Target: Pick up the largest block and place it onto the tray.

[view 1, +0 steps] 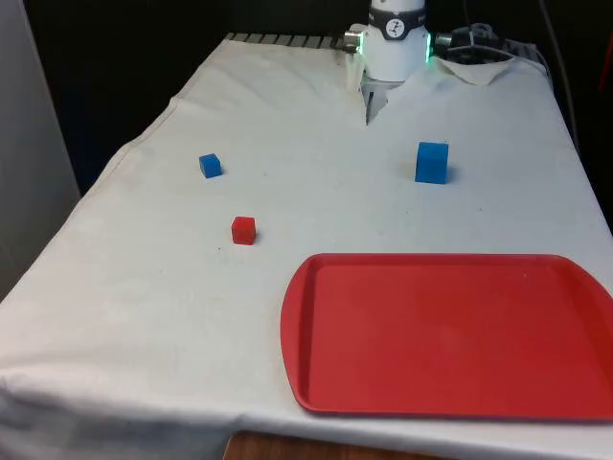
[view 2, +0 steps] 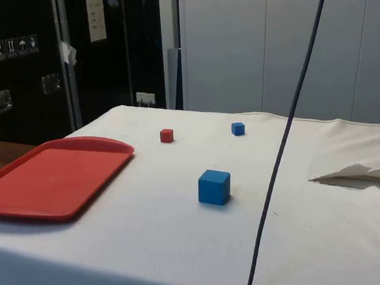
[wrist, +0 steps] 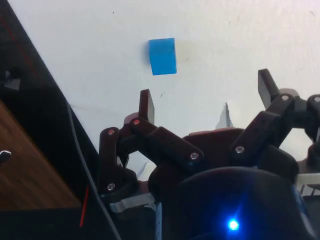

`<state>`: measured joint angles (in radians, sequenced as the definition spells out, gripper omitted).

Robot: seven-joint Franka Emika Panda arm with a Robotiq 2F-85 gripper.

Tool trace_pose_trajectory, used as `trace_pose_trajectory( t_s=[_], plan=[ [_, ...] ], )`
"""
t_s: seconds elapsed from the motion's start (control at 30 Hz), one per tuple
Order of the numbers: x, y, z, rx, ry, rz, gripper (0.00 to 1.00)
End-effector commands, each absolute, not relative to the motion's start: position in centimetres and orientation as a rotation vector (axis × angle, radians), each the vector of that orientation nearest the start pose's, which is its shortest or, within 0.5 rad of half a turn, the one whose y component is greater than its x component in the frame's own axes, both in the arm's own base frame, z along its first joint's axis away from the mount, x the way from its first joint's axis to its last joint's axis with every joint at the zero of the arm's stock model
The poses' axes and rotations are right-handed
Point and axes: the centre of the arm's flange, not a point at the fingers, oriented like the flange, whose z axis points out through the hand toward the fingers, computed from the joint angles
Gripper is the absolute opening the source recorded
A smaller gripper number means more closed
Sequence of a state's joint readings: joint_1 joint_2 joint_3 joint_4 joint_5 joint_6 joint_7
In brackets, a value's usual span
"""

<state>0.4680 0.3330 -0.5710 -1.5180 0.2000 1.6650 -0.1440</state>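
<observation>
**Large blue block free on the cloth, gripper spread wide above it**

The large blue block (view 1: 432,162) stands on the white cloth (view 1: 316,192), beyond the red tray (view 1: 450,335) and well apart from its far rim. It lies towards the front view's right, roughly in line with the middle of the tray. In the side view the block (view 2: 213,186) sits flat on one face, upright, turned a little so that one vertical edge faces the camera and two sides show. It is a cube, so it has no long axis to speak of. Nothing touches it.

The gripper (wrist: 207,95) hangs above the cloth with its two black fingers (wrist: 146,105) wide apart and nothing between them. In the wrist view the large blue block (wrist: 162,56) lies on the cloth beyond the fingertips, clear of both and closer to one finger than to the other.

Measured from the tray, two smaller cubes lie off its far corner on the front view's left. The small red block (view 1: 243,229) is near that corner, and the small blue block (view 1: 211,165) is farther off, beyond the red one. Both rest flat on the cloth, well apart from the large block. The tray itself holds nothing and its near edge runs close to the table's near edge.
</observation>
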Motion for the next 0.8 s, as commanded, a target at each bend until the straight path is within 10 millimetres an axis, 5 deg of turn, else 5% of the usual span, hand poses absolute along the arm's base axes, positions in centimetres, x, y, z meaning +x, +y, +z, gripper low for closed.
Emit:
trace_pose_trajectory(
  t_s=[0.0,0.77],
  plan=[
    [63.5,-0.2,48.3,-3.101,-0.034,0.202,1.00],
    [61.3,-0.2,40.1,-3.098,-0.055,0.226,1.00]
  ],
)
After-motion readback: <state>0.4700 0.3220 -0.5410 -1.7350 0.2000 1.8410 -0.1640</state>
